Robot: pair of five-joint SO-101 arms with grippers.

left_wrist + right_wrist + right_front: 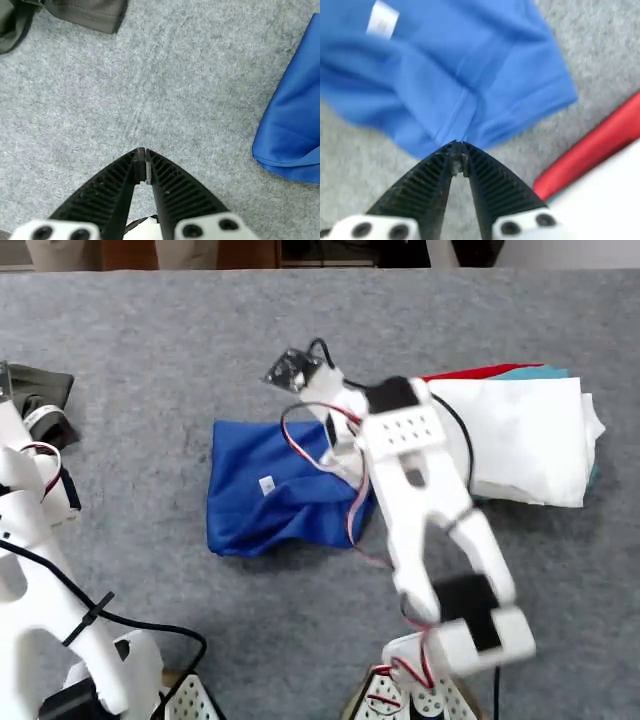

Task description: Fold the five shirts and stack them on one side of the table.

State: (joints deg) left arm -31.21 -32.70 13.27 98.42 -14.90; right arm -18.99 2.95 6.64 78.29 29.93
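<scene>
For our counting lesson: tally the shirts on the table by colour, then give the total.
blue shirt: 1
white shirt: 1
red shirt: 1
teal shirt: 1
dark olive shirt: 1
Total: 5

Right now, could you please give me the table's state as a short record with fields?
blue shirt: mid-table, loosely folded, label showing
stack: white shirt on top, edges of a red shirt and a teal shirt beneath, on the right arm's side
dark shirt: at the table's edge on the left arm's side, apart from the stack
left jaws: shut, empty, over bare table
right jaws: shut, empty, above the blue shirt's edge
</scene>
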